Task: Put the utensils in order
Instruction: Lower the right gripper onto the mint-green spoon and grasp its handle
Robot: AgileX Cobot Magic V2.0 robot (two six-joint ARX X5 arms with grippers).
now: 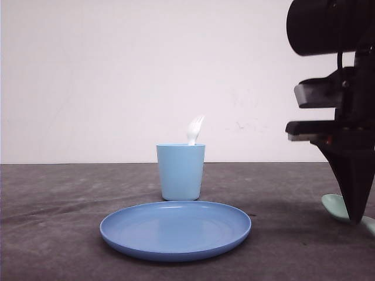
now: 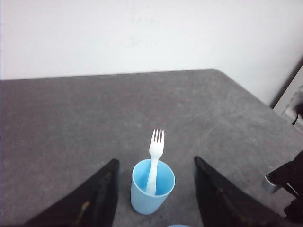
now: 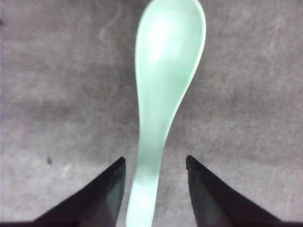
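Your bench (image 1: 58,193) is a dull grey, faintly mottled surface, so a thin utensil lies flush and could skid if the fingers close off-centre. The round blue plate (image 1: 176,229) is smooth, shallow plastic; the light blue cup (image 1: 180,171) behind it is a tapered tumbler that a careless drop could tip. Your right gripper (image 3: 155,165) stands open, astride the handle of the pale mint-green spoon (image 3: 165,94), which lies flat; its glossy, narrow handle may slip. The white fork (image 2: 155,156) leans in the cup, framed by your open left gripper (image 2: 156,165).
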